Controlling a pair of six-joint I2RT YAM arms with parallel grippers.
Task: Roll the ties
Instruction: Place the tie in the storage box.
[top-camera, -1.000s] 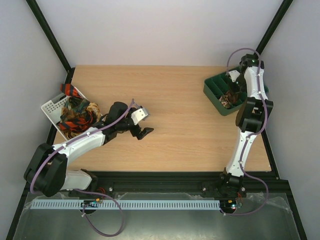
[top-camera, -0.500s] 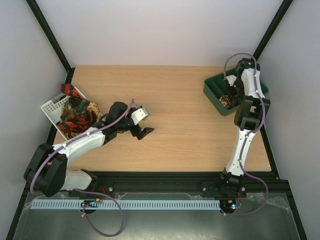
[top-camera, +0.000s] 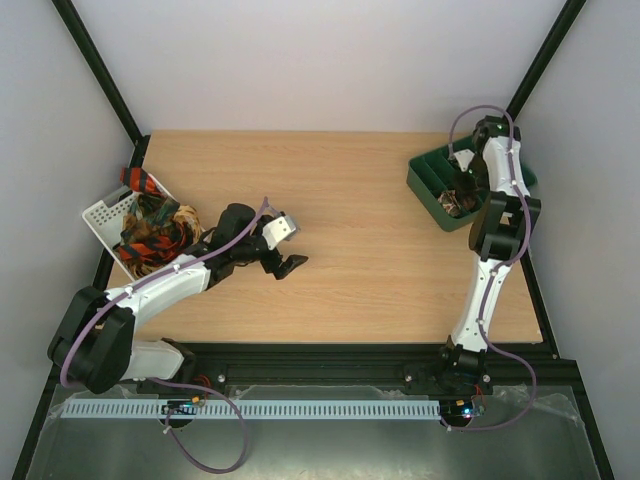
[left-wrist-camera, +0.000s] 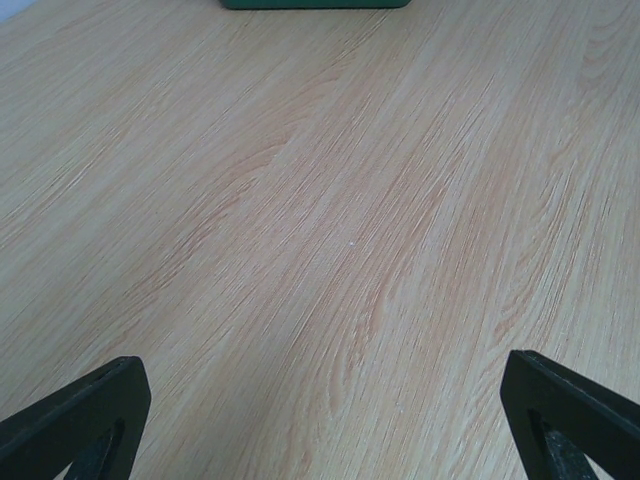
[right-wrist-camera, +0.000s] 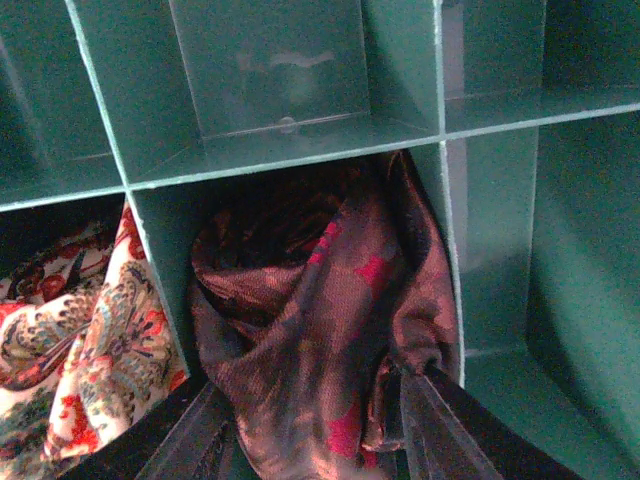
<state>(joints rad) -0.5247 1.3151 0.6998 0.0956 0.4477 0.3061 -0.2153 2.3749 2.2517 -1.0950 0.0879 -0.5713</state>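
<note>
Brown tie (right-wrist-camera: 320, 330) bundled in a cell of the tray (right-wrist-camera: 270, 80), far right corner of the table (top-camera: 340, 190).
Right gripper (right-wrist-camera: 325, 425) parted either side of it; best lifted straight up, keeping fabric off the fingers. Left gripper (left-wrist-camera: 320, 370) wide apart, empty, over bare wood. No legible writing.

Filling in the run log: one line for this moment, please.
left gripper open over table | right gripper open at brown tie in green tray compartment
</note>
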